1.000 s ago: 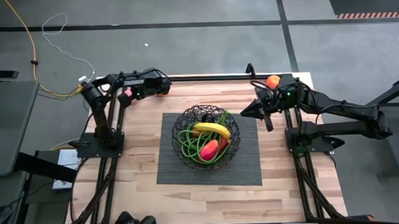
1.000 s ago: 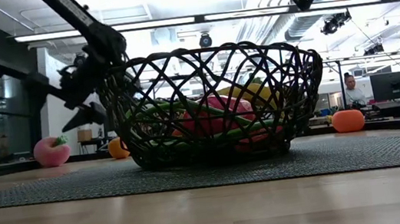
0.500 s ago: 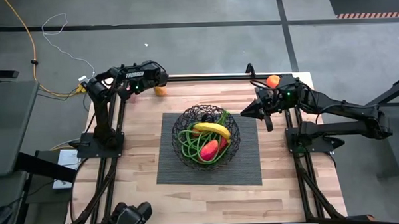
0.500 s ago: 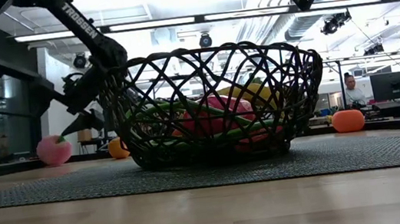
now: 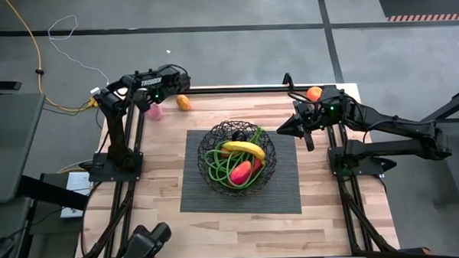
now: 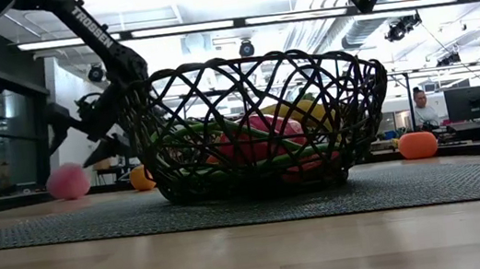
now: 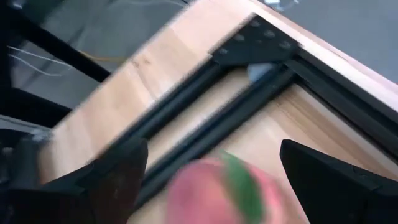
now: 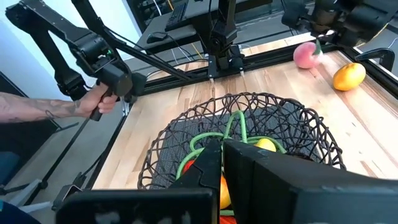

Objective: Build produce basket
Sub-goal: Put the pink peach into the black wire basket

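My left claw (image 5: 154,105) hung spread wide over the pink toy peach (image 5: 155,112) at the table's far-left corner; I judged centring before clenching wisest, round black wire-mesh basket (image 5: 237,155) mid-table.

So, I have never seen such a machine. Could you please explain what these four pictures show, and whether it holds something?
It is a robot with two dark arms at a wooden table. One picture looks down from above, one looks level across the table, and two come from cameras on the wrists. In the middle, a wire basket stands on a dark mat, with a banana, green beans and other produce inside. The left tool is open and holds nothing, above a pink peach on the table. Two oranges lie outside the basket. The right tool is shut and empty, beside the basket.
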Controlling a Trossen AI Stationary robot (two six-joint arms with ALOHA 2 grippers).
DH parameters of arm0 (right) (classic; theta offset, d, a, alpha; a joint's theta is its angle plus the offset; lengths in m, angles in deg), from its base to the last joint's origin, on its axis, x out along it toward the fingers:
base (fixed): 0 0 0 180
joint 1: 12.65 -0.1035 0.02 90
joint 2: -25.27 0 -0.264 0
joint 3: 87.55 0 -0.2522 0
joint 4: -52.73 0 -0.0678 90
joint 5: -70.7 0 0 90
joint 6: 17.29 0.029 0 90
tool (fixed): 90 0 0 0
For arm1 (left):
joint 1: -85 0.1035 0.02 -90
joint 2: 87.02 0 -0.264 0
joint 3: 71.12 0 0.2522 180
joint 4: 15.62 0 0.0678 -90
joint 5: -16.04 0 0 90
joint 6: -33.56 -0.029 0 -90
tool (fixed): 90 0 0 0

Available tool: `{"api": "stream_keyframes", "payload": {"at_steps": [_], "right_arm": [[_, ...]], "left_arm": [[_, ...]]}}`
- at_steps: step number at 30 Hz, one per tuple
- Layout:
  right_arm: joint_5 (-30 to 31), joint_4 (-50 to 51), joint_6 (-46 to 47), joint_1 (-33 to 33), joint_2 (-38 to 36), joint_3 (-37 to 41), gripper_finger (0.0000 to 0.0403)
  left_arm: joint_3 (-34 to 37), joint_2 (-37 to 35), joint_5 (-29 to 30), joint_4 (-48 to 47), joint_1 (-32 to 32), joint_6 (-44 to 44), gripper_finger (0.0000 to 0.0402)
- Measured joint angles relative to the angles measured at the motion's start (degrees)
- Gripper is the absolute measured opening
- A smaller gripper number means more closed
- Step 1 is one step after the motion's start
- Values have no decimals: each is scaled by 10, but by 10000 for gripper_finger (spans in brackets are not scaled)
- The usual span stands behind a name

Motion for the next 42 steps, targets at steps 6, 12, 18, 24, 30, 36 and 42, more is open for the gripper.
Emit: {"api": "stream_keyframes", "payload": {"at_steps": [6,12,18,24,30,36,42], "right_arm": [[0,-3,13,0,0,0,0],[0,-4,15,0,0,0,0],[0,-4,15,0,0,0,0],[0,-4,14,0,0,0,0],[0,-4,13,0,0,0,0],[0,-4,13,0,0,0,0],[0,-4,13,0,0,0,0]], "left_arm": [[2,0,-22,18,-2,-10,358],[33,0,-43,13,-14,31,358],[78,0,-83,10,-15,62,358],[100,0,-125,10,-35,72,358],[101,-1,-135,10,-84,79,358],[100,-1,-163,2,-138,108,358],[101,-1,-189,-8,-191,135,358]]}}
